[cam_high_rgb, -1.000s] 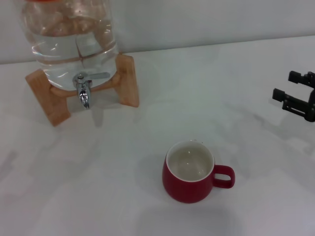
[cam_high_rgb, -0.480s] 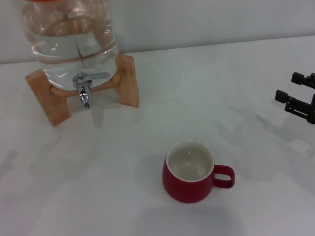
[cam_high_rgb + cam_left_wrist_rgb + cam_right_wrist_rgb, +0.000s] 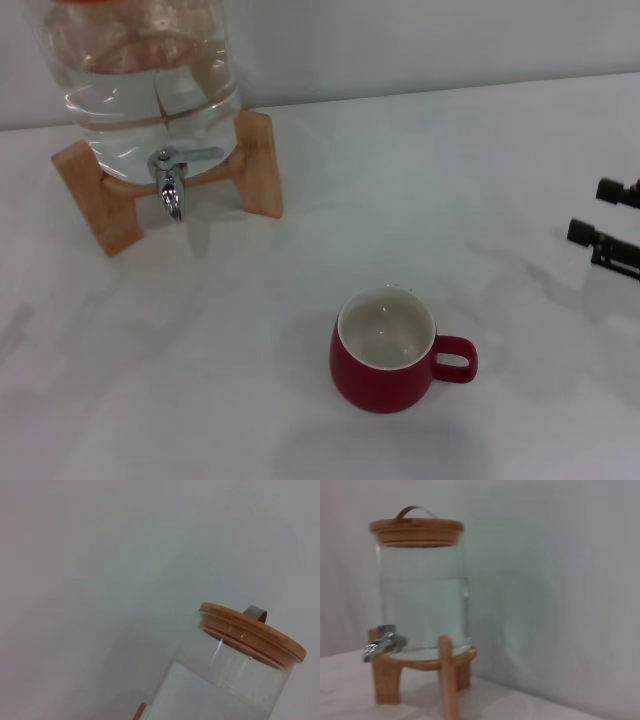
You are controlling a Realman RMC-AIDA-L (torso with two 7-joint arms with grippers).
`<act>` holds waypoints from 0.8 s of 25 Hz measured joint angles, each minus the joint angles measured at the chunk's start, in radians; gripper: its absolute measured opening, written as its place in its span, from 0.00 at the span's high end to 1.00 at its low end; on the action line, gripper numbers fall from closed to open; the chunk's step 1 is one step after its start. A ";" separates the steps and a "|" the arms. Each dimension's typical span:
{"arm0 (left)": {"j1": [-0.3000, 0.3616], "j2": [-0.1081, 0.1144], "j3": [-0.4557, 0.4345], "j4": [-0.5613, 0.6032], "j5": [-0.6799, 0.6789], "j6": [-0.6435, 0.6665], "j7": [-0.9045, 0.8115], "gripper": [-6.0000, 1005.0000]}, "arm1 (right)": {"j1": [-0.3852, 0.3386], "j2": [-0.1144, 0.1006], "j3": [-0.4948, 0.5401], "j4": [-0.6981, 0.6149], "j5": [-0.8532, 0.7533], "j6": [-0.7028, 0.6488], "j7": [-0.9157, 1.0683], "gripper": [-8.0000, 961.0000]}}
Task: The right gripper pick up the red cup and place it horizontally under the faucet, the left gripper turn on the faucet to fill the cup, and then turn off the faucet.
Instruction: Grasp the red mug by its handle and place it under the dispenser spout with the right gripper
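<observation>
Since the right claw [image 3: 606, 228] hangs open at the counter [image 3: 420, 180] edge, the red cup [image 3: 385, 351] sits well off leftward, handle facing the claw.

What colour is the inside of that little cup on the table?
White inside, dark red outside. The cup shows best in the head view, which looks down into it.

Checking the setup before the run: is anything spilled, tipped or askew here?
Nothing stands out. The red cup sits upright and empty on the table, apart from the faucet. The water jar rests squarely on its wooden stand, lid on. No puddle shows. The right hand hangs open at the table's right edge.
</observation>
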 joint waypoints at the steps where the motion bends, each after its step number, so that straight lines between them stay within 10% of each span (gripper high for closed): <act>1: 0.000 0.000 0.000 0.001 0.000 0.000 -0.002 0.13 | -0.005 -0.001 -0.001 0.000 -0.010 0.009 0.000 0.31; 20: -0.027 0.011 0.002 0.006 0.001 0.000 -0.021 0.13 | -0.036 0.036 -0.176 -0.011 -0.131 0.091 -0.188 0.31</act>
